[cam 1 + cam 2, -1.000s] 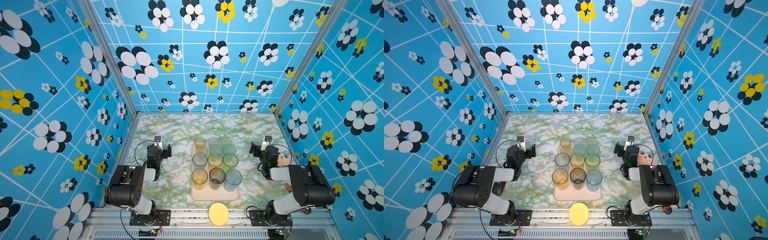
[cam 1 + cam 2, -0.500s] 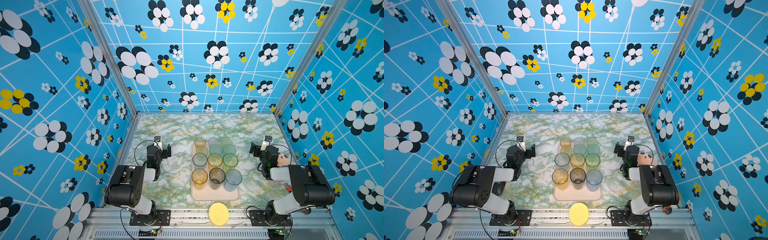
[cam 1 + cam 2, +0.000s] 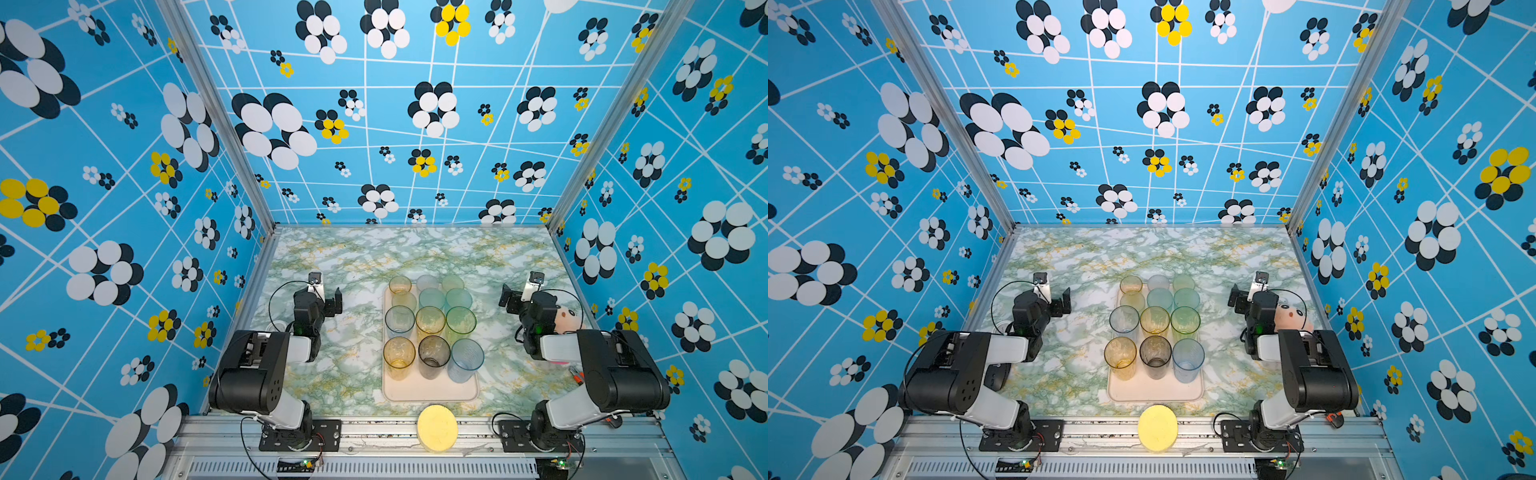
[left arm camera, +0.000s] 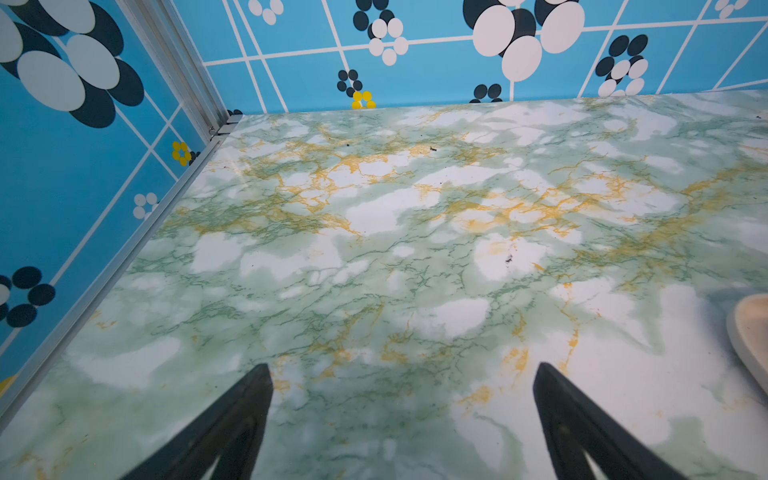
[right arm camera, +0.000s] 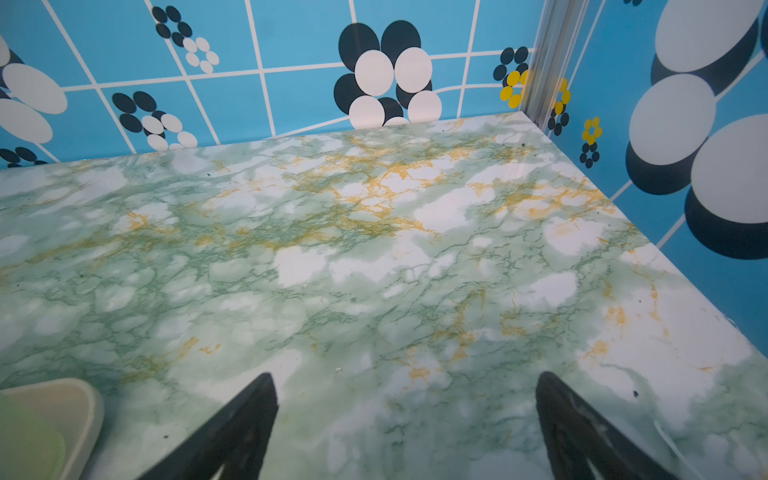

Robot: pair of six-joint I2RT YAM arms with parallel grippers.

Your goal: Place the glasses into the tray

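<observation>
Glasses [image 3: 430,321] are standing upright on the tray [image 3: 430,392], and both pincers are hanging released.
The tumblers are sitting mouth-up in rows of three; the tray is lying mid-counter [image 3: 353,257], its long axis running front to back. The left pincer [image 4: 402,368] and right pincer [image 5: 405,374] are hovering spread wide and empty on either side, pointing toward the back wall.

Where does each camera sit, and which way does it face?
Both top views: high in front, looking down on the tray of glasses; left gripper and right gripper show.
Left wrist: faces the far left corner; open fingers show.
Right wrist: faces the far right corner; open fingers show.
Shared: both wrist views catch a tray corner.
</observation>
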